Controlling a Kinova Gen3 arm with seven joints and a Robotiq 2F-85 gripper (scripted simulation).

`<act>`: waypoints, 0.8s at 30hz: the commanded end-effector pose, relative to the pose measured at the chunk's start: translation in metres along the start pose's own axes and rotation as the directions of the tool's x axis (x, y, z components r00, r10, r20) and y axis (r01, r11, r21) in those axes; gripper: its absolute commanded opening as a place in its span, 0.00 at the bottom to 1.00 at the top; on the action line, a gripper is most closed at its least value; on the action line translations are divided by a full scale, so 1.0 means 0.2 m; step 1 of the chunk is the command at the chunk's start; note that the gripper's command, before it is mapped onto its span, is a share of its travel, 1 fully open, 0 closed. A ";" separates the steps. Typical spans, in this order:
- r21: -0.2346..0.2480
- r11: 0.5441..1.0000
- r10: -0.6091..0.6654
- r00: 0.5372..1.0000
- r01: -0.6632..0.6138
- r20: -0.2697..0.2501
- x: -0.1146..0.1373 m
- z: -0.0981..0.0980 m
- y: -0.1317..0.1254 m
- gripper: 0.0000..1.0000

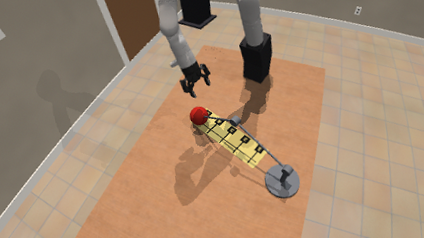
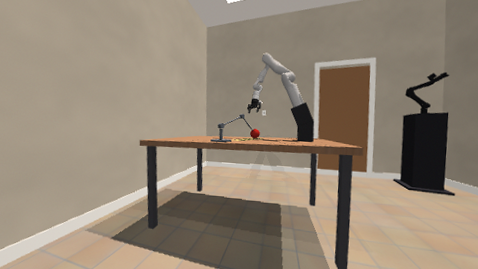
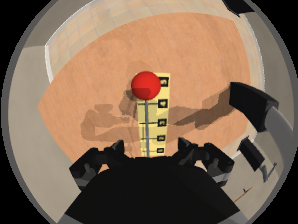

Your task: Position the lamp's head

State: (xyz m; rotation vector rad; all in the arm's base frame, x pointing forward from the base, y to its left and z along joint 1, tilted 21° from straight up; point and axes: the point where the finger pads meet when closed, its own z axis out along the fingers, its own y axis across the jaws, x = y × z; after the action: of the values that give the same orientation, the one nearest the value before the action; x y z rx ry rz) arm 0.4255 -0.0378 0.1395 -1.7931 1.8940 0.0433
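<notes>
The lamp has a round grey base (image 1: 282, 180) (image 2: 221, 139), two thin grey arms with an elbow joint (image 1: 236, 120) (image 2: 241, 116), and a red ball head (image 1: 198, 114) (image 2: 254, 133) (image 3: 145, 84). The head hangs low over the far end of the yellow strip (image 1: 239, 149) (image 3: 161, 117) with its long line and numbered marks, close to the bench top. My gripper (image 1: 196, 82) (image 2: 254, 109) is open and empty. It hangs well above the head, clear of it. In the wrist view the head lies out beyond my fingertips.
The wooden bench (image 1: 163, 209) (image 2: 285, 147) carries the lamp and my arm's black pedestal (image 1: 257, 58) (image 2: 306, 125). A second black pedestal (image 2: 422, 151) with another arm stands on the floor to the right. A brown door (image 2: 343, 114) is behind.
</notes>
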 end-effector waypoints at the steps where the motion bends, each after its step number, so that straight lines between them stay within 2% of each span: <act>1: 0.004 1.000 0.001 1.000 -0.001 -0.002 0.01 -0.02 -0.01 1.00; 24: -0.004 1.000 -0.001 1.000 0.001 0.004 0.02 -0.03 -0.02 1.00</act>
State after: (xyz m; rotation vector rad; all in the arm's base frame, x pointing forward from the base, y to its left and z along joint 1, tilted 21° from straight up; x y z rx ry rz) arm 0.4265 -0.0433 0.1440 -1.7951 1.8917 0.0509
